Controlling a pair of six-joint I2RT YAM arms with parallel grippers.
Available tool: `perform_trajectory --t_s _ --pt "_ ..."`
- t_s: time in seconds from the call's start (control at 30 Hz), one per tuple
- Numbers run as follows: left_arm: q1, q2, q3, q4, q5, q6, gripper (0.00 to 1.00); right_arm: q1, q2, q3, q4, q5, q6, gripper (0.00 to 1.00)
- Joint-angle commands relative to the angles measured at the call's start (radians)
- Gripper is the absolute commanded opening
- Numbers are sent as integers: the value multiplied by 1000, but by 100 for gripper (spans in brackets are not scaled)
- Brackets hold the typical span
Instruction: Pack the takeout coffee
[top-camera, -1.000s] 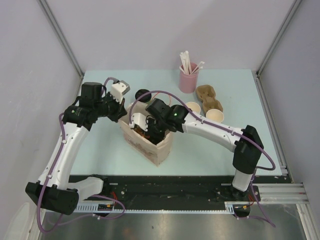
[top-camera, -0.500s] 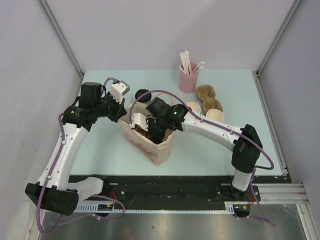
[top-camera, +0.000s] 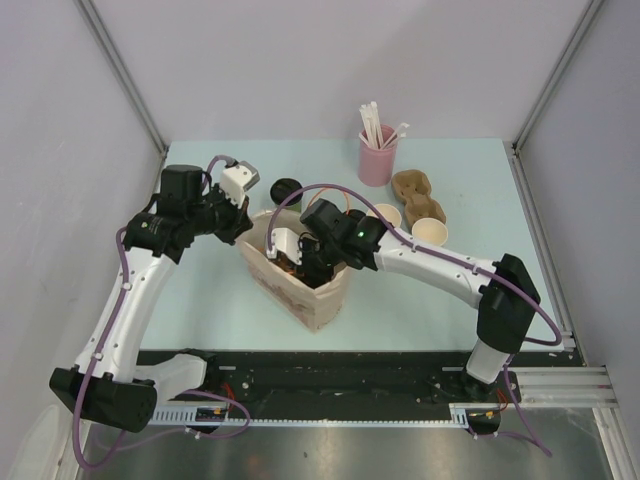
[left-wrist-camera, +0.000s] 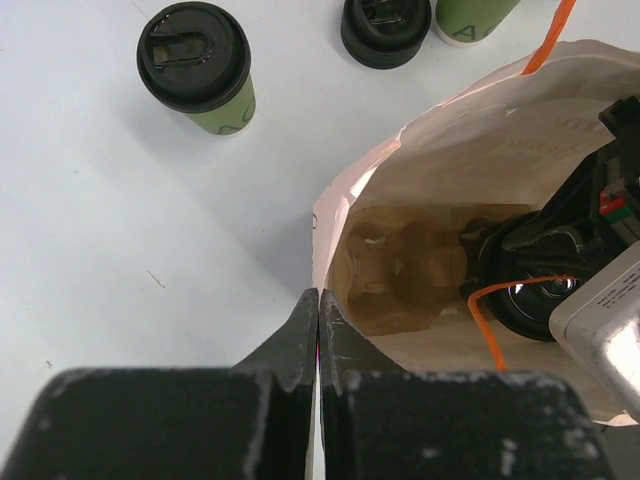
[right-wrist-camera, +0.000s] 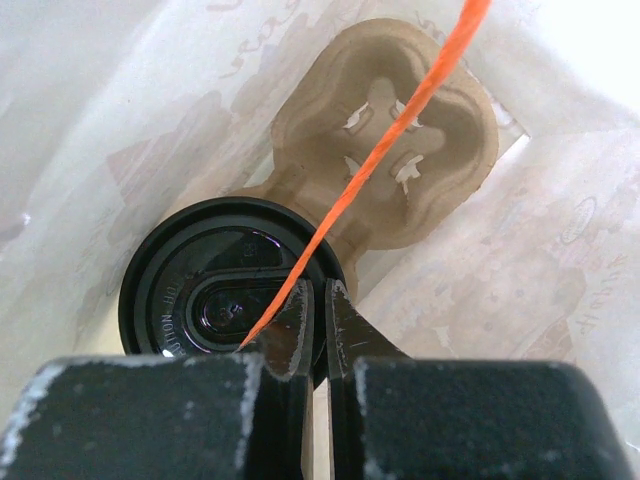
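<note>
A paper bag (top-camera: 300, 285) stands open in the middle of the table. My left gripper (left-wrist-camera: 318, 300) is shut on the bag's rim (left-wrist-camera: 322, 225) and holds it open. My right gripper (right-wrist-camera: 318, 300) is down inside the bag, shut on the edge of the black lid (right-wrist-camera: 215, 290) of a cup seated in a brown cardboard carrier (right-wrist-camera: 395, 150). That cup's colour is hidden. A green cup with a black lid (left-wrist-camera: 195, 65) stands on the table behind the bag and also shows in the top view (top-camera: 286, 188).
An orange string handle (right-wrist-camera: 400, 120) crosses in front of my right gripper. A second black lid (left-wrist-camera: 385, 30) and a green cup (left-wrist-camera: 470, 15) are beyond the bag. A pink cup of straws (top-camera: 377, 155), spare carriers (top-camera: 418, 195) and two open cups (top-camera: 430, 232) are at the back right.
The right arm's elbow has shifted a little to the right while its gripper stays inside the bag. The left arm holds the bag rim as before.
</note>
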Motion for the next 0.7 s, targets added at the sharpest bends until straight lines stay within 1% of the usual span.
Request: perform_trajectory --t_s 0.0,0.03,0.07,0.13,0.17,0.23,0.27,0.33,0.43,0.67 --pt "-2 -29 20 48 -15 24 0 9 3 -38 -32 22 15 0" --pt "-2 -29 20 49 -13 24 0 9 3 -38 -35 27 15 0" --pt "-2 -29 20 48 -15 25 1 9 -2 -38 -35 31 16 7" --pt "-1 -29 20 49 -16 25 0 9 -19 -38 -27 31 22 15" --pt "-2 -29 20 48 -15 27 0 9 -26 -40 -23 35 26 22" --pt "-2 -28 22 49 -16 27 0 6 -48 -38 -14 33 30 27" --pt "-2 -26 22 49 -16 25 0 6 -54 -38 -10 36 33 31" --pt "-2 -28 23 49 -16 27 0 2 -72 -38 -9 35 38 34" --pt "-2 -29 25 51 -19 28 1 -8 -97 -38 -7 18 44 43" --pt "-2 -26 28 49 -24 30 0 -18 -137 -38 39 13 67 54"
